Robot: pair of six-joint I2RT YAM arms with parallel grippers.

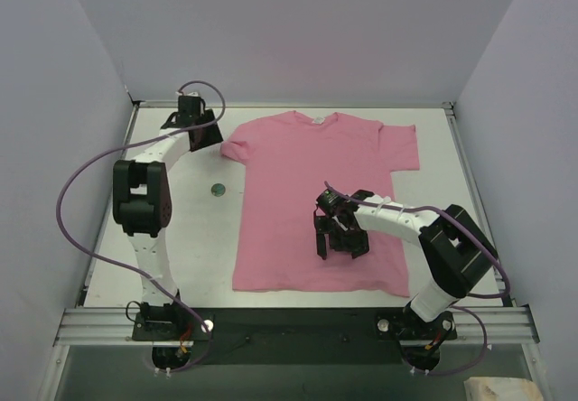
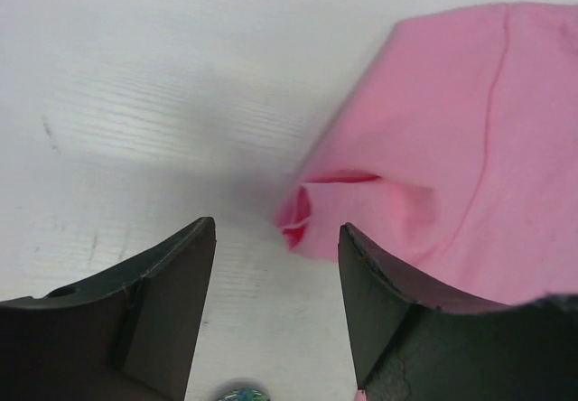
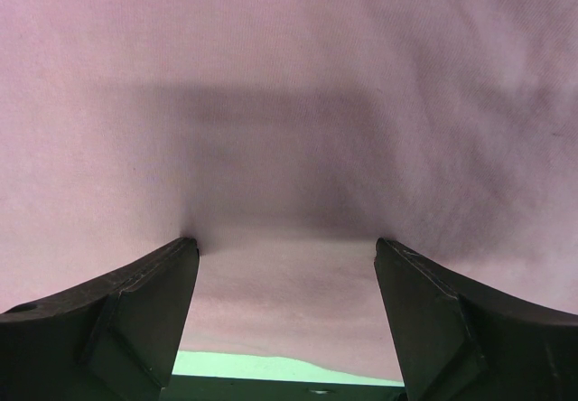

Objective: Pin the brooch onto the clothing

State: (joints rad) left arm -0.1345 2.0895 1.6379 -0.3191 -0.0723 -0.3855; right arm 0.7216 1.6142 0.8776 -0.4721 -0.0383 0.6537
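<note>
The pink T-shirt (image 1: pixel 316 202) lies spread flat on the white table, with its white neck label (image 1: pixel 316 119) at the far side. The brooch (image 1: pixel 218 188), a tiny dark disc, lies on the bare table just left of the shirt. My left gripper (image 1: pixel 200 135) is open and empty at the far left, by the shirt's left sleeve. In the left wrist view the gripper (image 2: pixel 277 225) faces the sleeve's folded corner (image 2: pixel 298 216), and the brooch (image 2: pixel 239 392) peeks in at the bottom edge. My right gripper (image 1: pixel 340 246) is open, with its tips down on the shirt (image 3: pixel 289 103).
White walls close in the table (image 1: pixel 181 238) on the left, the back and the right. A metal rail (image 1: pixel 289 320) with the arm bases runs along the near edge. A purple cable (image 1: pixel 68 202) loops off the left arm.
</note>
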